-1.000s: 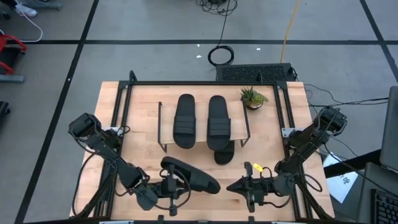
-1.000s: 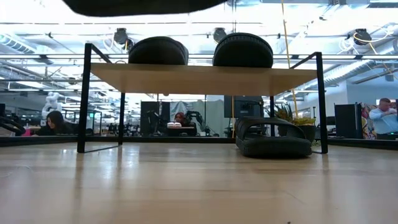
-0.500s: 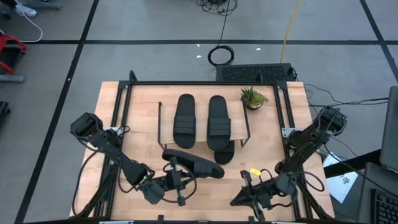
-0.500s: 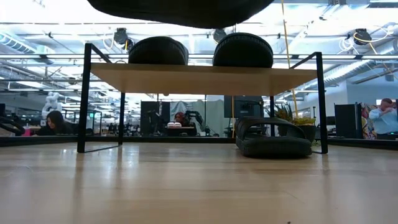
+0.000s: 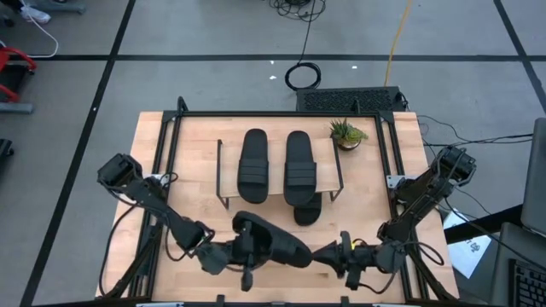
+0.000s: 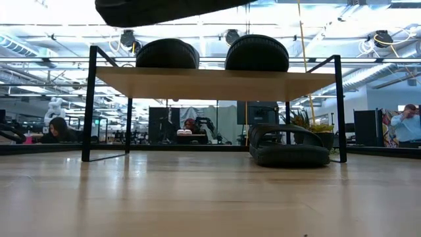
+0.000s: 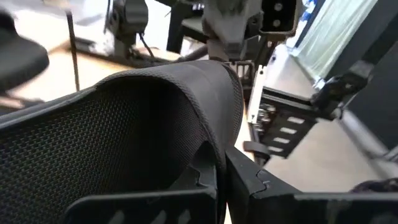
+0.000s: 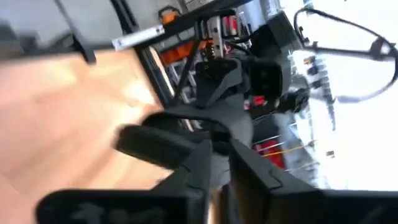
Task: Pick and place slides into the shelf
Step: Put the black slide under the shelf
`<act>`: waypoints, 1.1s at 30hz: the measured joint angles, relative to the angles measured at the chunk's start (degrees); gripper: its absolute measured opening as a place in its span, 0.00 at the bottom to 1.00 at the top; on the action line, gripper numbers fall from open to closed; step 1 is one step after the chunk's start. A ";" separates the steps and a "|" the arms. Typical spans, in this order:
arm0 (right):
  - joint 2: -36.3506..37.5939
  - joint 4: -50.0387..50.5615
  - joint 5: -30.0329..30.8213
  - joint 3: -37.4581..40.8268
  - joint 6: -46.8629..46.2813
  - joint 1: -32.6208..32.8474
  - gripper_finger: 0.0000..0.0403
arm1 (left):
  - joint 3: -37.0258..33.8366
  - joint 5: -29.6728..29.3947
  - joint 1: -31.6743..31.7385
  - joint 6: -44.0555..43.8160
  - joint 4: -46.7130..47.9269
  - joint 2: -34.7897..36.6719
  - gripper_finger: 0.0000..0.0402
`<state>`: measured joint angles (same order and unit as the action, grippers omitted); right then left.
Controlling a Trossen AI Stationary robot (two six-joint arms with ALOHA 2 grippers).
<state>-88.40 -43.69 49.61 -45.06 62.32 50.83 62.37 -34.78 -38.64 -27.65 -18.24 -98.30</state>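
Observation:
My left gripper [image 5: 247, 256] is near the table's near edge, shut on a black slide [image 5: 277, 243] that hangs high in the low view [image 6: 171, 8]. My right gripper [image 5: 320, 252] is slightly open and points toward the table's left, with its tip just beside that slide's right end. Two more slides [image 5: 254, 166] [image 5: 300, 162] lie flat on the shelf's wooden top [image 5: 277, 162]. A third slide [image 5: 305, 209] rests by its sole on the table under the shelf [image 6: 288, 146]. My left gripper pinches the strap band's edge [image 7: 214, 152] between its two fingers [image 7: 249, 183], coming roughly level from the table's left. The slide is lifted clear of the table and tilted. My right gripper sits right at the slide's right end [image 8: 155, 140]; I cannot tell whether it touches.
A small potted plant [image 5: 346, 133] stands by the shelf's far right corner. A black frame [image 5: 281, 113] runs around the table's edges. Bare wood lies left of the shelf [image 5: 188, 179] and in front of it in the low view [image 6: 197, 197].
The left gripper has carried the slide a little toward the table's right. In the low view the slide dipped and then rose again, now tilted. The right gripper swung toward the near edge and then came back level, pointing at the slide's right end.

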 joint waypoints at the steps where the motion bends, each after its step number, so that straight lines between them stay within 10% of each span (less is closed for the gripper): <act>1: 0.00 0.29 0.05 -0.42 2.31 -0.29 0.16 | 0.00 0.99 0.46 -1.95 0.11 0.00 0.00; 15: 0.02 0.86 2.84 -1.51 17.50 -0.97 0.58 | -0.02 8.92 3.81 -22.56 -2.77 0.00 0.01; 23: 0.04 2.25 2.64 -1.98 26.71 -2.23 0.59 | -0.11 10.96 5.46 -28.44 -3.95 0.00 0.01; 33: -0.02 23.61 -2.78 -13.32 9.32 -7.65 0.54 | -0.09 7.91 5.82 -25.30 -5.04 0.02 0.02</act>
<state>-88.42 -20.08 46.83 -58.38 71.64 43.18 62.28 -26.87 -32.82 -52.95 -23.28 -98.28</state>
